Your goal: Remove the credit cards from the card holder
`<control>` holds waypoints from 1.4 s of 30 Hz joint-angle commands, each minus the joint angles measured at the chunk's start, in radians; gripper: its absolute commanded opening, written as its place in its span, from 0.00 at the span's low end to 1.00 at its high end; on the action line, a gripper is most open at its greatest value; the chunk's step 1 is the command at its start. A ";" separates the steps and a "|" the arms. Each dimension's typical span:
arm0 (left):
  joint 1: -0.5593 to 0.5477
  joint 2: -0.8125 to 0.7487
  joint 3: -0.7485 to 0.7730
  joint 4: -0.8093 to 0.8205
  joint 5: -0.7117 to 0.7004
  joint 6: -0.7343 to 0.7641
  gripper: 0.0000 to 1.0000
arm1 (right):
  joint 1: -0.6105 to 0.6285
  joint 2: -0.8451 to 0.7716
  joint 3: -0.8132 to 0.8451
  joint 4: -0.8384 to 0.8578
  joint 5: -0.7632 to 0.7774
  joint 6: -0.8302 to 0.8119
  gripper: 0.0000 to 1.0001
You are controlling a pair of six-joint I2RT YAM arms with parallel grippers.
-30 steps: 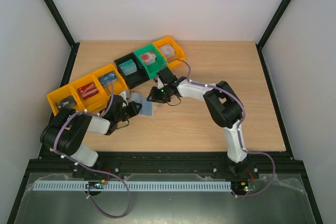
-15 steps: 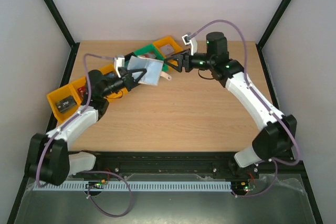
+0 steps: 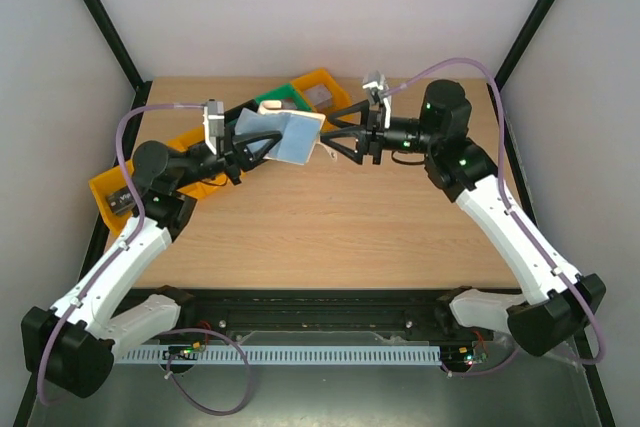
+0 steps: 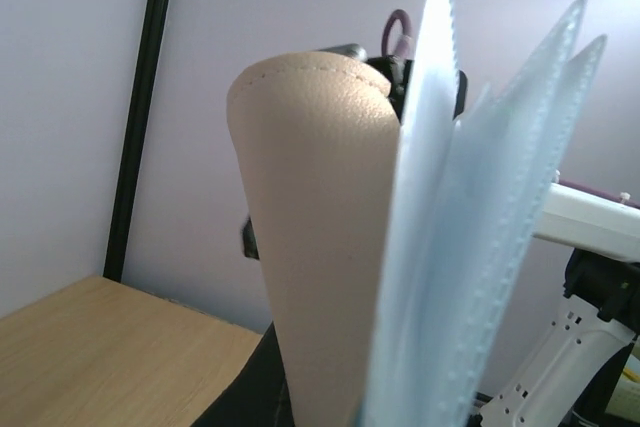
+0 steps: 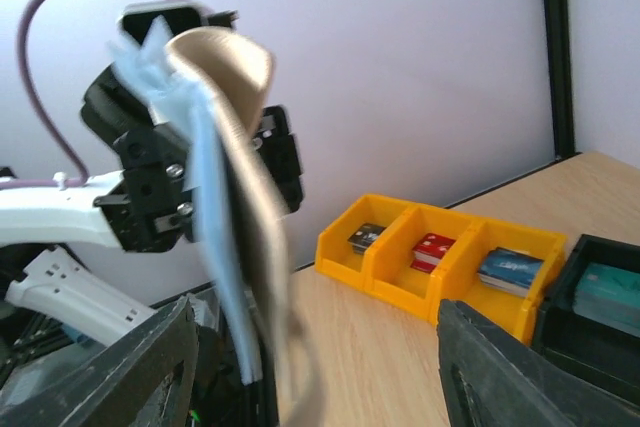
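Inside closed left gripper [image 3: 250,149]: card holder [image 3: 288,135]

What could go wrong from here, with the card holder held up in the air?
1. The left hand pinches the floppy card holder at one side; a tug from the right hand could pull it free.
2. The right hand stands open just short of the fanned blue pockets; it may close on a pocket, not a card, since no card edge shows clearly.
3. The holder seems to hang over the bins; a loosened card might drop among them.
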 commanded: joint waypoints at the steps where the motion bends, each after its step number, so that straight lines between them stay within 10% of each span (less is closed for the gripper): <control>1: -0.004 -0.020 0.043 -0.011 -0.016 0.016 0.02 | 0.058 -0.066 -0.067 0.090 0.035 0.014 0.63; 23: -0.020 -0.072 0.038 0.006 -0.016 0.013 0.02 | 0.127 -0.076 -0.047 -0.036 0.219 -0.158 0.64; 42: -0.023 -0.072 0.014 0.009 -0.030 0.011 0.02 | 0.251 0.042 0.015 0.302 0.147 0.167 0.69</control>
